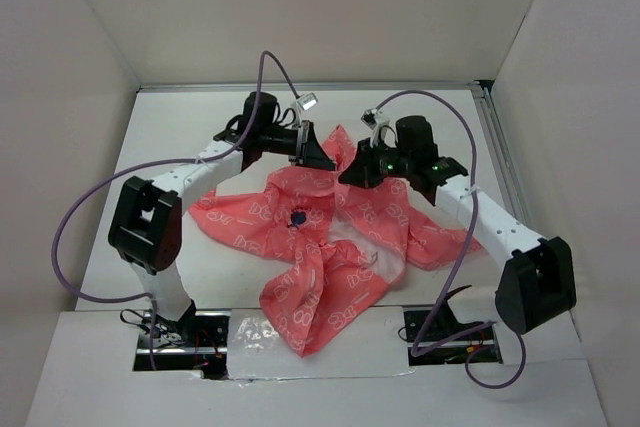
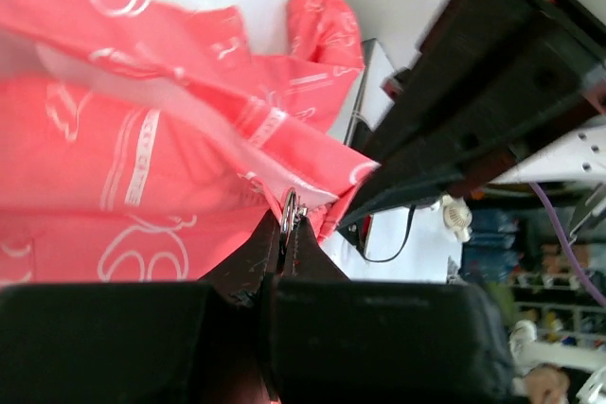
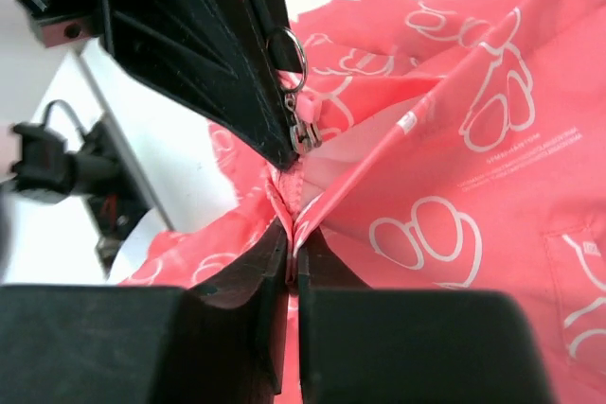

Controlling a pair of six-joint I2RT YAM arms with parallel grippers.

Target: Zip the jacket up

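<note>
Right wrist cam: right jaws pinch the jacket (image 3: 454,186) edge, left jaws clamp the zipper pull (image 3: 301,125). Small white lettering (image 3: 516,163) is too tiny to read.

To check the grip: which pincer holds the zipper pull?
The left pincer: the zipper pull sits between its tips. The right pincer pinches only jacket fabric.

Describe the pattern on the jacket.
The jacket is coral pink with white outline prints all over, clearest in the right wrist view.
</note>
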